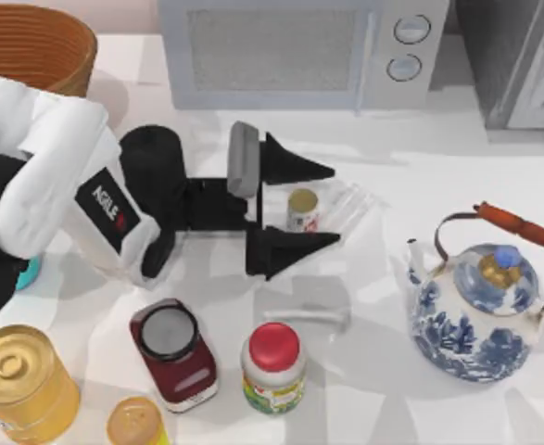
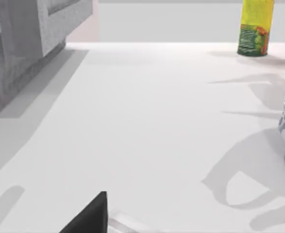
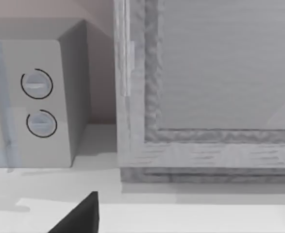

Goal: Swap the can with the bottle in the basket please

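1. The left gripper (image 1: 299, 206) lies released, its fingers spread either side of the small white can (image 1: 302, 209) mid-table.
2. The wicker basket (image 1: 32, 44) sits at the far left corner.

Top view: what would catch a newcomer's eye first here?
The left arm's black end effector reaches across the table's middle, its open fingers either side of the small white can with red pattern and gold top. At the right stands a blue-and-white china teapot; the orange-brown wicker basket sits at the far left corner.
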Robot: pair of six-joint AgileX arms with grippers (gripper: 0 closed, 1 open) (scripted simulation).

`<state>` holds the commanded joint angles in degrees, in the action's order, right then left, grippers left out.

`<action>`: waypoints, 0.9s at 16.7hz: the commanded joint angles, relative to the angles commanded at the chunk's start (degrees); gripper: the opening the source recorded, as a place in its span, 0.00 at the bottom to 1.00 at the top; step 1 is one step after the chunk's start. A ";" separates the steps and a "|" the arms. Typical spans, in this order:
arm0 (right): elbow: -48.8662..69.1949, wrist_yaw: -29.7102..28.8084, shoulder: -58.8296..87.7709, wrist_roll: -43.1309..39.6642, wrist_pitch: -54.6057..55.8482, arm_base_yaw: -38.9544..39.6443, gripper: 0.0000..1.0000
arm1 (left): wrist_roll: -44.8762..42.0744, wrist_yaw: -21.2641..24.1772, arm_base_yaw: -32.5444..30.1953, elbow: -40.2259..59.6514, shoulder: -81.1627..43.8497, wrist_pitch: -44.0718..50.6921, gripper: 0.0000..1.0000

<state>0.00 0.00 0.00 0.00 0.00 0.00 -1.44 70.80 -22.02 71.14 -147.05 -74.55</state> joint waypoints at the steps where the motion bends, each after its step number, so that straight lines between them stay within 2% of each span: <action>1: 0.00 0.00 0.00 0.00 0.00 0.00 1.00 | 0.00 0.00 0.00 0.00 0.00 0.00 1.00; 5: 0.00 0.00 0.00 0.00 0.00 0.00 1.00 | -0.05 -0.35 0.39 -0.27 0.56 0.26 1.00; 8: 0.00 0.00 0.00 0.00 0.00 0.00 1.00 | -0.32 -3.39 1.75 -2.71 5.81 2.73 1.00; 11: 0.00 0.00 0.00 0.00 0.00 0.00 1.00 | -0.48 -8.83 3.80 -7.61 16.45 7.83 1.00; 15: 0.00 0.00 0.00 0.00 0.00 0.00 1.00 | -0.26 -18.71 6.88 -17.46 37.80 18.18 1.00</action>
<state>0.00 0.00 0.00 0.00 0.00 0.00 -1.71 52.09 -15.14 53.68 -109.24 -56.38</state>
